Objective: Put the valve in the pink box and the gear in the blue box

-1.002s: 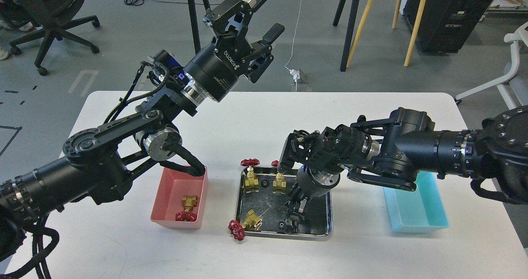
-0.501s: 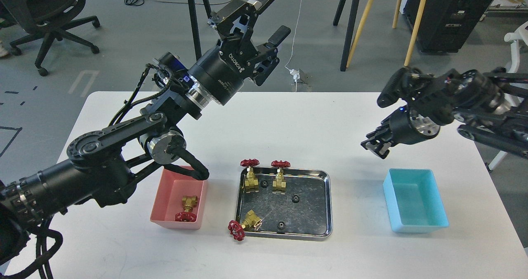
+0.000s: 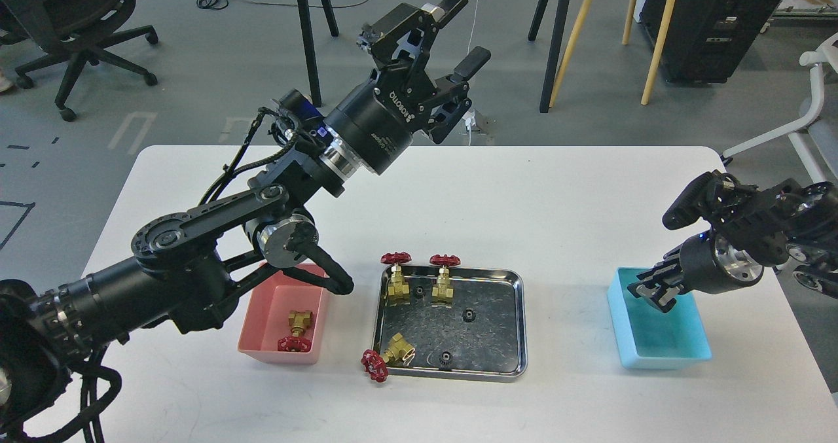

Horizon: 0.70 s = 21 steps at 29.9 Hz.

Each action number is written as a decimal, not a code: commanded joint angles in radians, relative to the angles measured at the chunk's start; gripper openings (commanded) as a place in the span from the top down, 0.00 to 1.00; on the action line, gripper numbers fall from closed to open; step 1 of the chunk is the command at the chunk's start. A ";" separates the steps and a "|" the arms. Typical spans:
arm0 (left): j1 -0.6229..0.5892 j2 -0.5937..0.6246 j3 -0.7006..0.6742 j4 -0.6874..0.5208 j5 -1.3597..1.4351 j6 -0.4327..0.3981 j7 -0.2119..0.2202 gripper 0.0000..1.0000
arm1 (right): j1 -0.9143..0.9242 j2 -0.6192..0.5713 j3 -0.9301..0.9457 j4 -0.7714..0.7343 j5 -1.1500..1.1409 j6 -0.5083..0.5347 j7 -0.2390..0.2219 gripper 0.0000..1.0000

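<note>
The pink box (image 3: 262,318) stands left of the steel tray (image 3: 501,338) and holds one brass valve (image 3: 298,328) with a red handwheel. Two valves (image 3: 397,281) (image 3: 444,281) lie at the tray's back, and a third (image 3: 387,356) lies across its front left corner. Three black gears (image 3: 419,292) (image 3: 468,315) (image 3: 446,358) lie in the tray. The blue box (image 3: 661,351) stands at the right. My right gripper (image 3: 651,292) hangs just over its back left part, dark and small, so any gear in it is hidden. My left gripper (image 3: 466,29) is open and empty, high behind the table.
My left arm's elbow (image 3: 288,243) hangs over the pink box's back edge. Beyond the table's far edge are tripod legs (image 3: 556,44), an office chair (image 3: 72,24) and a power strip (image 3: 473,119) on the floor.
My right gripper has risen from the tray, swung right and come over the blue box. My left gripper has drifted right, still open.
</note>
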<state>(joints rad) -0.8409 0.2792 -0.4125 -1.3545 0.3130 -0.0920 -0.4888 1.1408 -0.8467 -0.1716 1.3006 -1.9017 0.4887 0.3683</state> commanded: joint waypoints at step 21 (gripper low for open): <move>-0.024 0.037 0.014 0.020 0.003 -0.005 0.000 0.29 | -0.107 -0.184 0.431 -0.015 0.378 0.000 -0.002 0.16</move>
<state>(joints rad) -0.8556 0.3030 -0.4005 -1.3448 0.3147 -0.0946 -0.4887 1.0496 -0.9944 0.1784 1.3138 -1.6726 0.4886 0.3665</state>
